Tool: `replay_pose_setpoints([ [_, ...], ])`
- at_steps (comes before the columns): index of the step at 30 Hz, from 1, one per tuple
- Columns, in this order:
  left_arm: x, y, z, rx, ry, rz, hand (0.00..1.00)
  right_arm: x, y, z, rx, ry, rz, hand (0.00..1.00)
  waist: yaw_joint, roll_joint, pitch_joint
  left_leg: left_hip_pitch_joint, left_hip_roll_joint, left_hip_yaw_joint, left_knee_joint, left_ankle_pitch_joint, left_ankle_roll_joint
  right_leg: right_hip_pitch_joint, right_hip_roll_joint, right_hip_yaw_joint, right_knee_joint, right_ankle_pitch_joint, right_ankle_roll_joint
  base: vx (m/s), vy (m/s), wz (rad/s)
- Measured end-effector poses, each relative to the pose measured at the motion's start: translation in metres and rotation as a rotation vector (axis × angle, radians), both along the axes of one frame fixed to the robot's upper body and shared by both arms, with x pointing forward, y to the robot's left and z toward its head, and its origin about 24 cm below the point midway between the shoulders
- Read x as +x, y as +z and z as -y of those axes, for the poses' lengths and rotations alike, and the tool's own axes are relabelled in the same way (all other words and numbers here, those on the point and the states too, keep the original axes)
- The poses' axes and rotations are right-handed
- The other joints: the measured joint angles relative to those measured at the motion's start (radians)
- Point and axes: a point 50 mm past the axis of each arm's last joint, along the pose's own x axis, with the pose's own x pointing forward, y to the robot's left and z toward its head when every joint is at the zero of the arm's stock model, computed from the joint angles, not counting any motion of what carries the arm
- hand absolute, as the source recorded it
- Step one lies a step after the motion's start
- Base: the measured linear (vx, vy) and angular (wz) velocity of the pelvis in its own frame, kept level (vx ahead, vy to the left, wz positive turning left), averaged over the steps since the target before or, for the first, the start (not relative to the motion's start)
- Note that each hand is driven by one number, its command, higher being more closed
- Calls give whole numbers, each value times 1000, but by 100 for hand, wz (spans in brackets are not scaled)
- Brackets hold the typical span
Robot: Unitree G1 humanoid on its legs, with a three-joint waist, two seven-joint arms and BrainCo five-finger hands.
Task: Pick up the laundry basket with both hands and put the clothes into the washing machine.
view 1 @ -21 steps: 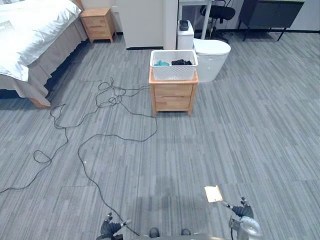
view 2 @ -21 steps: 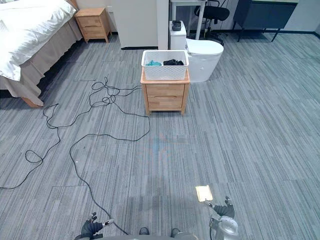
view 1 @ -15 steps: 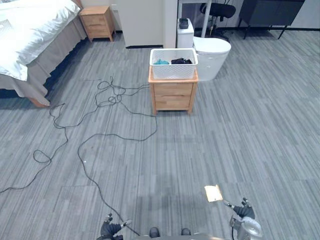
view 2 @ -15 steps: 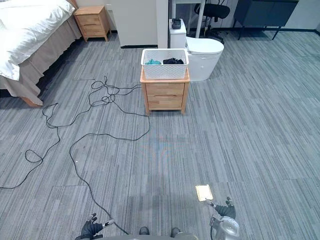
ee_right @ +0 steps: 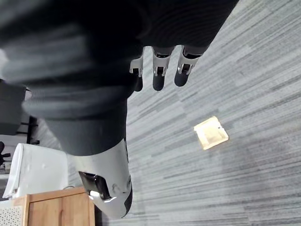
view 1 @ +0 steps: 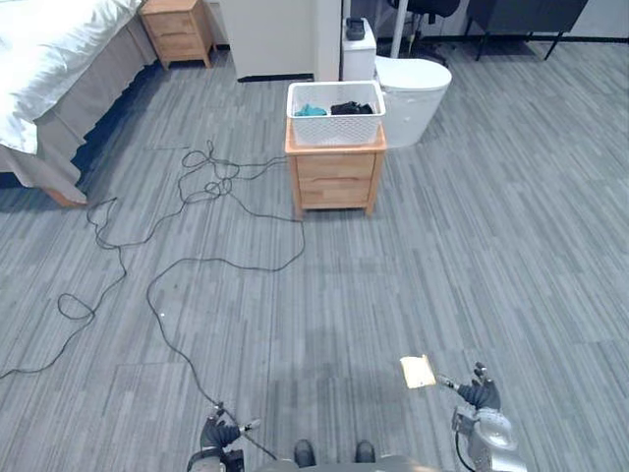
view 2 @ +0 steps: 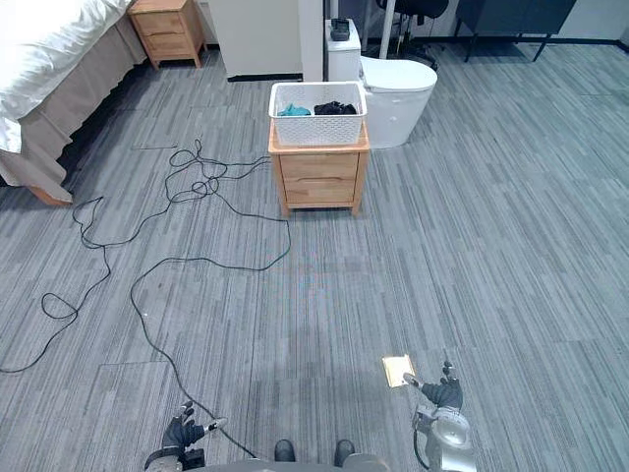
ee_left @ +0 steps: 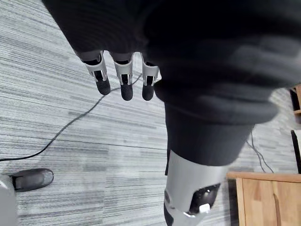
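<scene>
Camera shifted since earlier frame; basket (view 1: 335,116) unmoved, on table (view 1: 335,182), clothes (view 1: 344,107) inside. Toilet (view 1: 418,93) just behind table, to right. Well apart from table, near side: left robot hand (view 1: 218,434), right robot hand (view 1: 479,396), both released, empty.

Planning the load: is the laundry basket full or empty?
Partly filled: teal and black clothes lie in the white basket on the wooden nightstand.
</scene>
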Motion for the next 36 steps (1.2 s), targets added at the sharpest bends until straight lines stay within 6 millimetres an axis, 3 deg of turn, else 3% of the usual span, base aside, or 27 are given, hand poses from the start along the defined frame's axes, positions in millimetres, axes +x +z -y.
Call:
replay_pose_setpoints([
  [4, 10, 10, -3, 13, -5, 61, 0, 10, 7, -1, -53, 61, 16, 0, 20, 6, 5, -80, 18, 28, 148, -100, 10, -73, -7, 31, 103, -59, 16, 91, 18, -29],
  [7, 18, 18, -5, 24, -8, 111, 0, 20, 12, -1, -100, 127, 23, 0, 24, 11, 23, -108, 26, 61, 265, -195, 35, -203, -37, 32, 397, -172, 70, 111, 78, -32],
  [9, 20, 19, -6, 29, -16, 116, 0, 25, 15, -2, -112, 142, 29, 0, 16, 15, 44, -81, 21, 63, 300, -237, 50, -278, -75, -11, 623, -184, 78, 165, 119, -11],
  [10, 21, 20, -8, 42, -32, 118, 0, 24, 14, -3, -112, 155, 21, 0, 12, 3, 62, -43, 4, 57, 301, -259, 65, -338, -116, -43, 788, -191, 71, 236, 111, 6],
  [12, 22, 21, -11, 66, -46, 118, 0, 24, 13, -3, -119, 168, 8, 0, 8, 2, 73, 14, -4, 46, 295, -302, 62, -416, -141, -79, 828, -253, 50, 319, 104, 11],
  [14, 26, 23, -11, 65, -46, 127, 0, 26, 16, 1, -133, 170, 12, 0, -9, 9, 80, 58, -3, 10, 254, -307, 60, -479, -139, -111, 758, -251, 49, 407, 39, 42],
  [16, 37, 25, -6, 47, -43, 154, 0, 27, 20, 10, -164, 173, 13, 0, -22, 33, 104, 119, 25, -27, 203, -307, 51, -527, -124, -169, 628, -209, 33, 628, -43, 70],
  [17, 43, 27, -4, 38, -43, 169, 0, 27, 22, 15, -181, 174, 15, 0, -23, 50, 119, 160, 47, -43, 176, -305, 17, -547, -100, -206, 505, -137, 20, 584, -67, 64],
  [18, 43, 27, -4, 40, -43, 169, 0, 27, 23, 15, -183, 175, 18, 0, -24, 45, 117, 176, 48, -53, 168, -303, -2, -557, -97, -211, 455, -93, 10, 653, -107, 48],
  [19, 40, 25, -6, 44, -41, 158, 0, 27, 25, 14, -185, 181, 28, 0, -26, 34, 112, 203, 48, -64, 169, -312, -35, -576, -94, -217, 411, -25, -33, 719, -158, 50],
  [20, 37, 21, -2, 30, -40, 137, 0, 26, 27, 17, -199, 185, 35, 0, -41, 56, 112, 230, 73, -78, 195, -331, -75, -579, -86, -225, 470, 68, -138, 733, -165, 33],
  [21, 36, 19, 0, 23, -39, 128, 0, 29, 29, 16, -199, 193, 45, 0, -35, 73, 108, 221, 99, -70, 223, -320, -103, -582, -81, -244, 507, 47, -152, 726, -200, 19],
  [22, 37, 19, 1, 19, -41, 127, 0, 36, 33, 9, -190, 232, 70, 0, -34, 71, 108, 164, 119, -63, 362, -257, -186, -570, -78, -250, 542, -24, -159, 717, -227, -8],
  [23, 36, 17, 4, 9, -39, 124, 0, 39, 35, 4, -186, 257, 86, 0, -31, 73, 109, 73, 149, -60, 594, -121, -172, -511, -55, -247, 511, -57, -162, 721, -239, -8],
  [24, 34, 17, 4, 6, -38, 120, 0, 41, 36, 0, -179, 270, 91, 0, -21, 75, 111, 18, 177, -62, 728, -77, -183, -462, -35, -239, 469, -61, -164, 707, -213, -27],
  [26, 34, 17, 1, 1, -37, 120, 0, 42, 34, -10, -162, 309, 94, 0, 3, 62, 120, -108, 256, -37, 1059, -115, -129, -305, 17, -214, 364, -62, -166, 668, -148, -37],
  [27, 32, 16, 0, 1, -32, 114, 0, 43, 33, -16, -147, 310, 104, 0, 21, 35, 133, -183, 257, -11, 1157, -141, -85, -164, 26, -185, 280, -62, -166, 632, -95, -30],
  [28, 31, 16, -1, 1, -32, 114, 0, 43, 33, -17, -144, 311, 109, 0, 26, 20, 136, -213, 252, -3, 1162, -150, -71, -117, 24, -168, 243, -62, -166, 715, -84, -45],
  [29, 30, 15, -1, 1, -32, 112, 0, 45, 34, -18, -146, 317, 123, 0, 50, 11, 134, -289, 252, 20, 1134, -159, -58, -46, 26, -147, 180, -62, -166, 444, -30, -45],
  [30, 30, 15, -1, 1, -32, 112, 0, 45, 35, -17, -148, 317, 126, 0, 51, 10, 135, -333, 250, 25, 1102, -161, -55, -15, 28, -142, 151, -62, -165, 747, 32, -60],
  [31, 29, 15, -2, 2, -30, 108, 0, 51, 37, -18, -148, 319, 135, 0, 60, 0, 141, -437, 215, 29, 901, -164, -49, 43, 15, -118, 106, -79, -136, 637, 76, -45],
  [33, 32, 16, 0, -2, -39, 113, 0, 51, 36, -17, -148, 313, 131, 0, 74, -8, 150, -464, 157, 18, 621, -138, -72, 88, -8, -98, 87, -109, -90, 474, 100, -46],
  [34, 31, 15, 2, -6, -42, 109, 0, 49, 35, -15, -147, 305, 122, 0, 77, -2, 147, -453, 139, 4, 483, -97, -84, 108, -8, -89, 77, -120, -74, 561, 210, -59],
  [35, 21, 11, 4, -15, -42, 87, 0, 44, 31, -11, -154, 299, 98, 0, 84, 29, 130, -435, 134, -34, 248, 114, -64, 155, 15, -59, 65, -168, -34, 571, 230, -57],
  [36, 21, 10, 3, -11, -40, 79, 0, 43, 28, -13, -144, 296, 88, 0, 94, 10, 130, -425, 124, -38, 265, 155, 15, 173, 1, -41, 66, -191, -18, 663, 271, -41],
])
